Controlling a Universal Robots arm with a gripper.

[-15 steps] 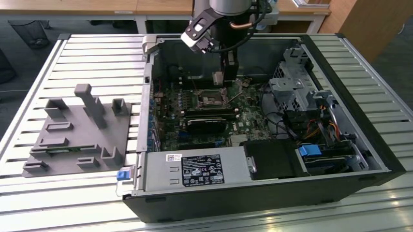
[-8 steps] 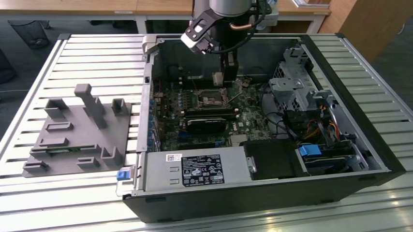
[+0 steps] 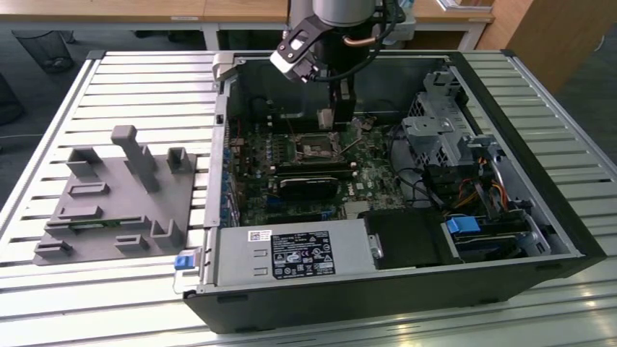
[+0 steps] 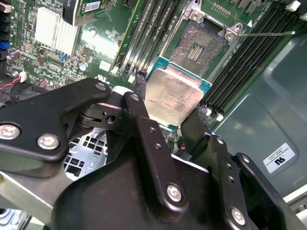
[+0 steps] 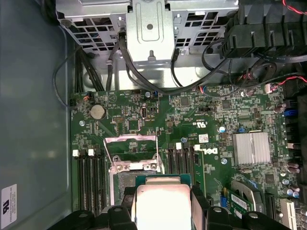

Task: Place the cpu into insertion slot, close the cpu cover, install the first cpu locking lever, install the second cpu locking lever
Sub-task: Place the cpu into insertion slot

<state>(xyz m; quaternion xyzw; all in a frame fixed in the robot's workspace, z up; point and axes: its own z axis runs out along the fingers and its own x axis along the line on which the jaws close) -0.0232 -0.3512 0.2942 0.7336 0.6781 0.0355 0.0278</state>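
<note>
The end effector (image 4: 167,99) is clamped on the cpu (image 4: 175,93). Its two black fingers (image 4: 140,80) press on opposite edges of the chip, and the pale metal top faces the camera in both wrist views. In the first wrist view the cpu (image 5: 163,208) sits level between the fingers (image 5: 199,203) of the end effector (image 5: 163,202), held above the board (image 5: 192,124) and not yet seated.

Just past the chip lies the slot (image 4: 199,45), bare, its grid of contacts showing. In the first wrist view the slot (image 5: 125,181) is a dark square, partly hidden by the chip's near edge. The cover (image 5: 132,143) seems to be swung up off the slot's far side, though its tilt is hard to judge. A thin wire lever (image 4: 266,33) juts from a corner of the slot across the memory slots (image 4: 249,52).

Farther off on the board is a finned heatsink (image 5: 252,148).

In the exterior view the arm (image 3: 337,14) reaches down into an open case (image 3: 386,296), with the end effector (image 3: 333,119) low over the slot (image 3: 316,148). The case lies on a slatted desk (image 3: 144,79), and a grey fixture (image 3: 115,202) stands well apart at the exterior view's left.
</note>
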